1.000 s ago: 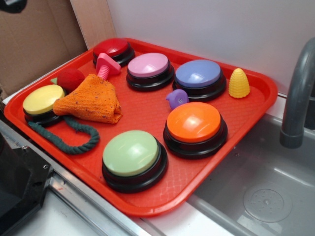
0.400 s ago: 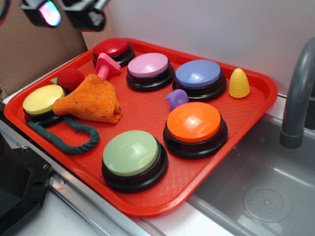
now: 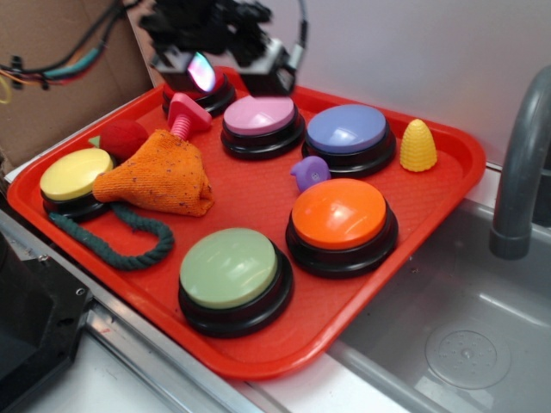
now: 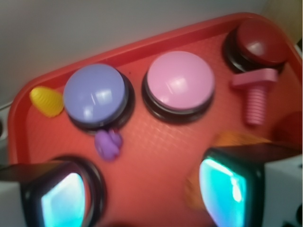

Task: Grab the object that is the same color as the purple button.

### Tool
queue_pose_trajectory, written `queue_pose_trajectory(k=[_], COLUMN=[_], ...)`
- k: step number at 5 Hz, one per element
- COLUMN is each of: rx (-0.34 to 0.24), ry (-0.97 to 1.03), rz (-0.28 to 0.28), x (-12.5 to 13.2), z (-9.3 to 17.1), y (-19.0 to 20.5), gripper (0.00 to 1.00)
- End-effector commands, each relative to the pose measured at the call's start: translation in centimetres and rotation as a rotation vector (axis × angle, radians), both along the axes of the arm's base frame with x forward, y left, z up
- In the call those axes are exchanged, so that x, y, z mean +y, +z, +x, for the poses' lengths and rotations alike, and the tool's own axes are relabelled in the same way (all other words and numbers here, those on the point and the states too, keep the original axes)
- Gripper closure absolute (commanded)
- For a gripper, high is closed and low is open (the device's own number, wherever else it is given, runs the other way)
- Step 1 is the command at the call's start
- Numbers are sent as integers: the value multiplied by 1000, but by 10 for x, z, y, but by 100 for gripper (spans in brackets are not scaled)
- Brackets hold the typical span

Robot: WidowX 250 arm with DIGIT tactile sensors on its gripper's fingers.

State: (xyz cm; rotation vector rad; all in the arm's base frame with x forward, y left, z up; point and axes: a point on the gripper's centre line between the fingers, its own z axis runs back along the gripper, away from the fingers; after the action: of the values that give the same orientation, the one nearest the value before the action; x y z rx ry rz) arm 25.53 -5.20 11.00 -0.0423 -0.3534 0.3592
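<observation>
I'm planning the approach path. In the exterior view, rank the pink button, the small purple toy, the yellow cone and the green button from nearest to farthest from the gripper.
From the gripper:
1. Pink button, just below it at the tray's back.
2. Purple toy, mid-tray, beside the purple button.
3. Yellow cone, far right, and green button, front edge: too close to call.

Even, bright, diffuse lighting. Exterior view sharp except the motion-blurred end effector point(image 3: 228, 73); soft glare on the purple button point(image 3: 347, 129). Wrist view blurred throughout, its fingers point(image 4: 227, 189) out of focus, glowing cyan.
</observation>
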Motion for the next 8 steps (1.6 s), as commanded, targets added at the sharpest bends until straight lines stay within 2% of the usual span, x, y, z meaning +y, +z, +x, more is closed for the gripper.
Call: queue_pose_trajectory(k=[1, 2, 6, 7, 8], rx=[-7, 23, 40, 53, 72], ry=[-9, 0, 14, 18, 7], rz=[0, 6, 71, 73, 40], x=[-14, -12, -11, -11, -11], z=[30, 35, 39, 40, 42], y=[-23, -34, -57, -61, -66], gripper=[0, 0, 0, 0, 0])
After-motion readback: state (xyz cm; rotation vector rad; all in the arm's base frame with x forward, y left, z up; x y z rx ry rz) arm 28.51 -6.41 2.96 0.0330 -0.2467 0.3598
